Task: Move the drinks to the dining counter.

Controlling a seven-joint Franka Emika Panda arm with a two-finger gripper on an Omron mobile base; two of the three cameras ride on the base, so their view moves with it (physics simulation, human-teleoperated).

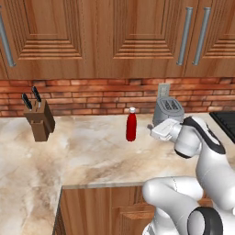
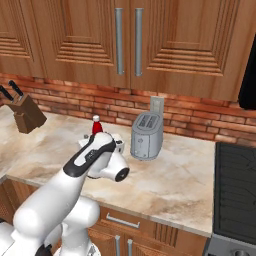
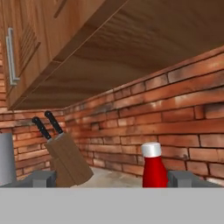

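One of the drinks, a slim red bottle [image 1: 131,125] with a white cap, stands upright on the marbled worktop [image 1: 92,151] near the brick wall. My gripper [image 1: 151,128] hovers just right of it, a short gap away, pointing toward it. In the hand view the gripper [image 3: 113,179] is open, its fingertips [image 3: 43,178] wide apart, and the bottle [image 3: 154,168] shows ahead, close to the right tip. In the right base view my arm hides all but the bottle's top [image 2: 96,125]. The dining counter is out of view.
A wooden knife block [image 1: 39,120] stands at the far left of the worktop. Just behind my hand sits a silver toaster [image 1: 168,110], below a wall outlet. A dark stovetop [image 2: 235,175] lies to the right. Wooden cabinets [image 1: 114,36] hang overhead.
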